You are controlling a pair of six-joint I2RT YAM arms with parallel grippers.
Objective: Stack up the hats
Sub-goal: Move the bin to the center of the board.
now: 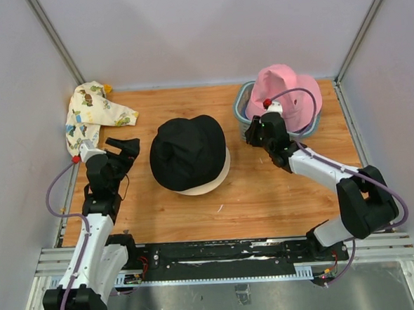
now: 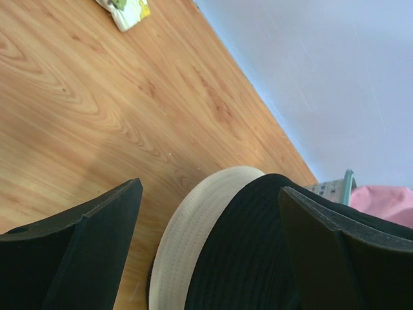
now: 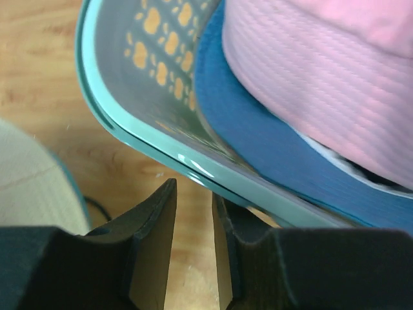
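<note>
Black hat (image 1: 188, 150) on cream hat (image 1: 221, 176), desk centre.
Left gripper (image 1: 124, 146) spread wide; right gripper (image 3: 192, 192) narrowly parted, empty, beside basket (image 3: 116, 103) rim.

2 stacked hats (image 1: 189, 154) lie left of the basket (image 1: 240, 111) (more hats (image 1: 287, 94) inside).

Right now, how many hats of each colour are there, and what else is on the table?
Black hat: 1
Cream hat, under the black one: 1
Pink hat: 1
Blue hat, under the pink one: 1
Printed cloth, maybe another hat: 1
Basket: 1
Total: 6
</note>
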